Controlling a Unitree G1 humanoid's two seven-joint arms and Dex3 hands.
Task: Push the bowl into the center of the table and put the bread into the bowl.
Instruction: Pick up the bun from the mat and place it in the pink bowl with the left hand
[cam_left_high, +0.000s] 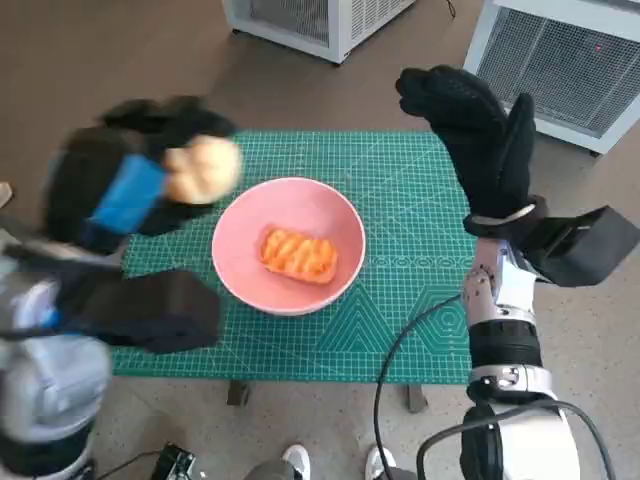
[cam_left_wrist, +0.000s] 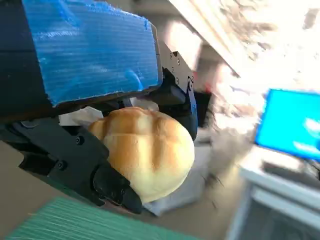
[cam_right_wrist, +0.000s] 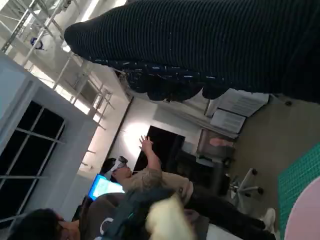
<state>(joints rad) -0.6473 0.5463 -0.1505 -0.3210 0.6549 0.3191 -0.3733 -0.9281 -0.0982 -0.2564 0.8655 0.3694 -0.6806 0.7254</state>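
Meanwhile, the left hand (cam_left_high: 130, 185) is gripping a round bread roll (cam_left_high: 203, 168) above the table's (cam_left_high: 400, 180) left edge, beside the pink bowl (cam_left_high: 245, 250) sitting mid-table and holding an orange pastry (cam_left_high: 297, 255). Over the right edge, the right hand (cam_left_high: 480, 135) is hovering, fingers spread, holding nothing.

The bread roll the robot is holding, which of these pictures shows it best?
The left wrist view: the bread roll fills the middle, sharp, gripped by the left hand. The head view shows it small and blurred in that hand. In the right wrist view a pale blurred blob may be it; I cannot tell.

Bare green mat (cam_left_high: 400, 200) between bowl (cam_left_high: 288, 244) and raised right hand (cam_left_high: 480, 135); bowl already holds orange bread (cam_left_high: 298, 255).
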